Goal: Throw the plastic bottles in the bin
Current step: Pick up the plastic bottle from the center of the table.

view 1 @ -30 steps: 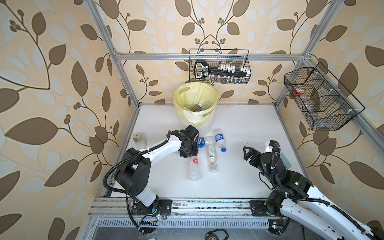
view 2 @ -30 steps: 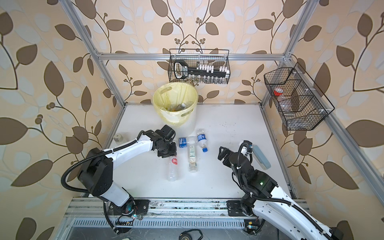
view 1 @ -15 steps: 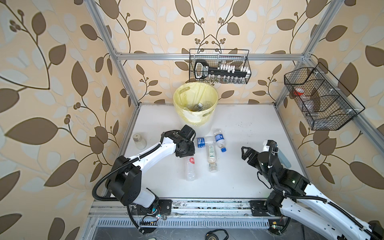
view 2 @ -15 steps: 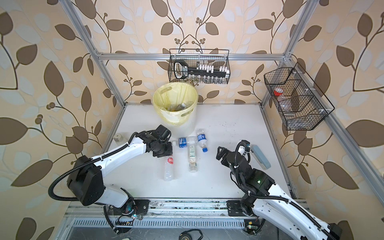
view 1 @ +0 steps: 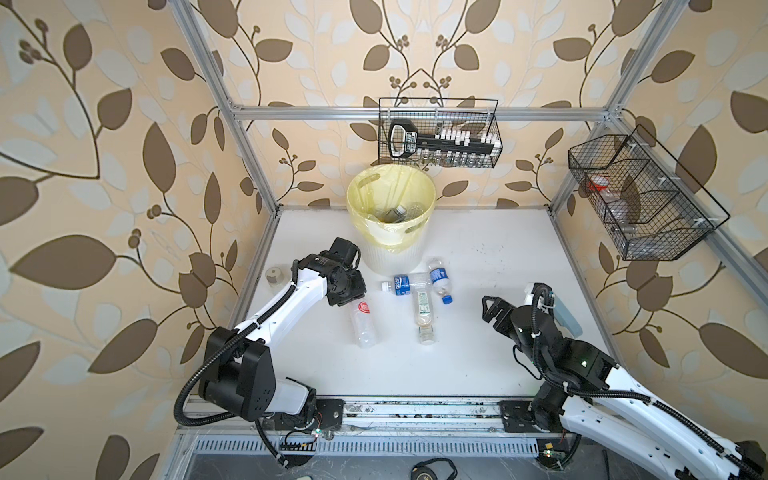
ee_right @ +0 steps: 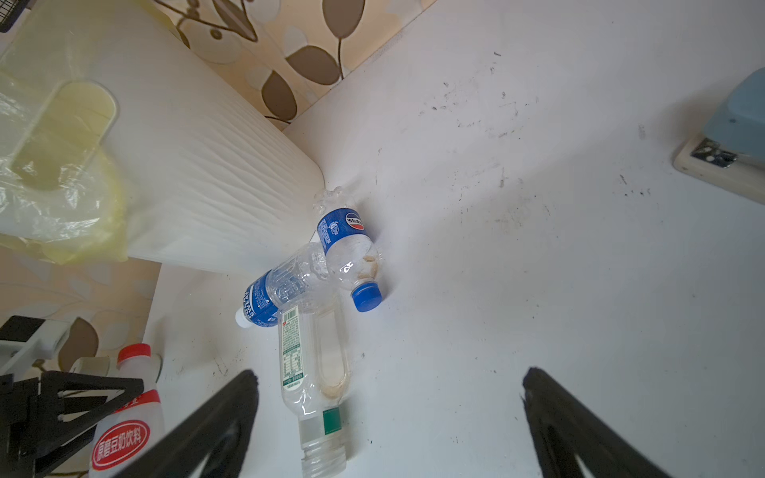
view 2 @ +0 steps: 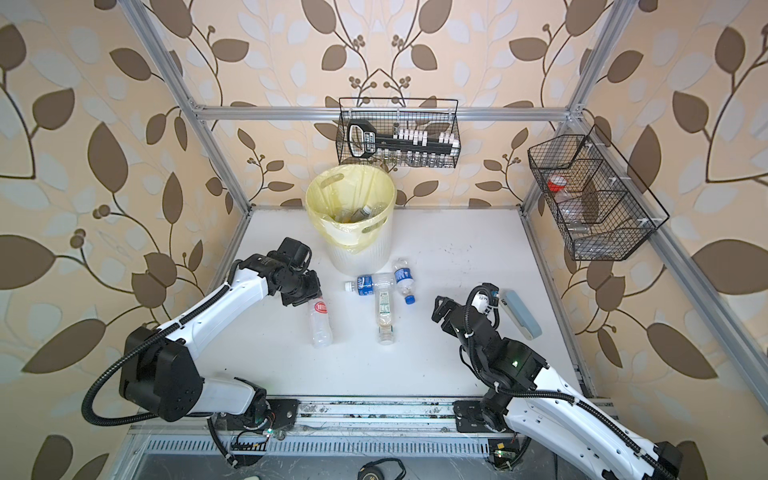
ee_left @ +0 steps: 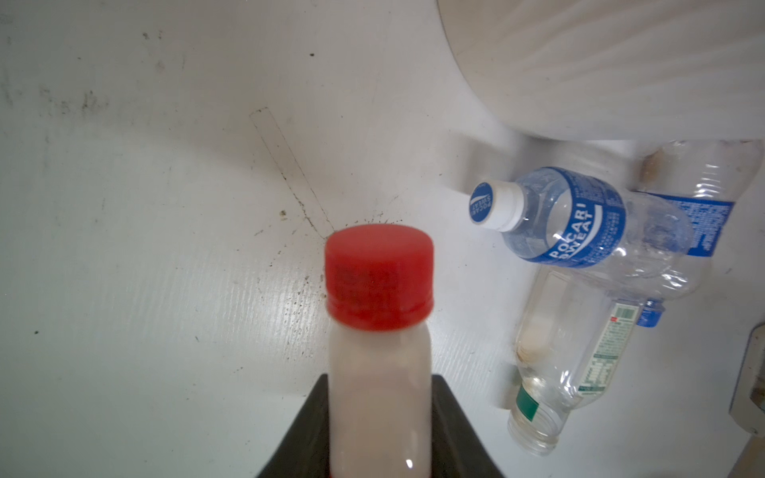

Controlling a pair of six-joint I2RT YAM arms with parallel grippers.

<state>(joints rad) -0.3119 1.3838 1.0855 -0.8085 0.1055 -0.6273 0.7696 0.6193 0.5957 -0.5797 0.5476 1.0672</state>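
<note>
My left gripper [view 1: 348,294] [ee_left: 378,418] is shut on a white bottle with a red cap [view 1: 363,322] [ee_left: 378,331] [ee_right: 124,422], left of the other bottles; whether it touches the table I cannot tell. Three more plastic bottles lie together in front of the bin: a Pocari Sweat bottle [view 1: 401,285] [ee_left: 567,219], a blue-capped bottle [view 1: 439,280] [ee_right: 347,244] and a clear green-labelled one [view 1: 423,313] [ee_right: 314,372]. The bin [view 1: 395,259] [view 2: 361,257] stands at the back with bottles inside. My right gripper [view 1: 510,298] [ee_right: 391,374] is open, right of the bottles, holding nothing.
A pale blue stapler-like object [view 1: 566,314] lies just right of the right gripper. A small round roll [view 1: 273,276] sits at the table's left edge. Black wire baskets hang on the back wall [view 1: 438,137] and the right wall [view 1: 640,199].
My left gripper has carried the red-capped bottle leftward, away from the other bottles. The right gripper has barely moved and stays open.
</note>
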